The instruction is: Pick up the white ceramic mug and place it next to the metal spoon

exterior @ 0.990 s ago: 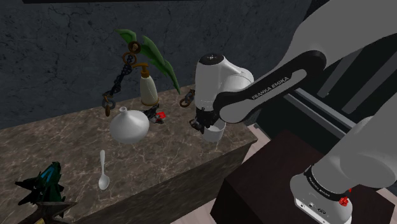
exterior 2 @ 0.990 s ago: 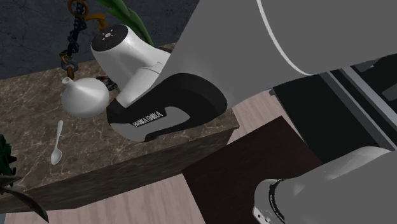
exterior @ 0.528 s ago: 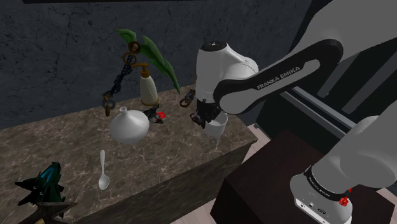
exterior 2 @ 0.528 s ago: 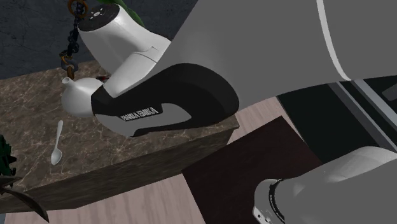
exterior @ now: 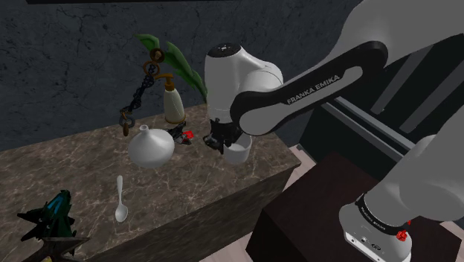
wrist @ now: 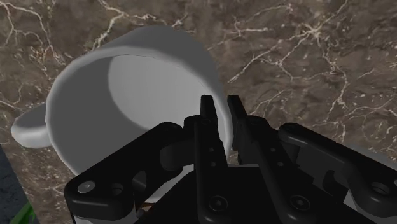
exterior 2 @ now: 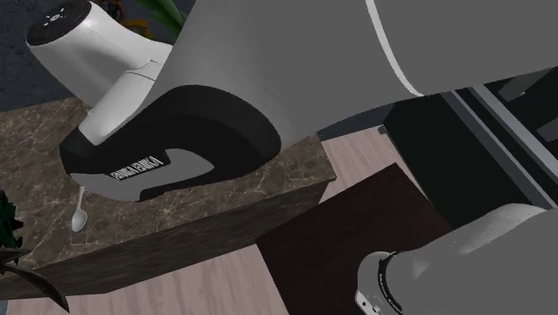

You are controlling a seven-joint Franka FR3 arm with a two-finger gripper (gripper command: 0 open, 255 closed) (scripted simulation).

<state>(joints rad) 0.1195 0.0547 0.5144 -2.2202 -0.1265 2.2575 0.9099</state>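
End effector (wrist: pixel 219 107), all black, is clamping the rim of the plain white handled mug (wrist: pixel 121 95) over the dark veined marble surface (wrist: pixel 305 51). That mug is hanging well apart from the slim pale grey spoon (exterior: pixel 120 199).

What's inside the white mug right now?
The mug shows a bare white inner wall. One finger of the tool sits inside its rim; the tool's body hides the rest of the interior.
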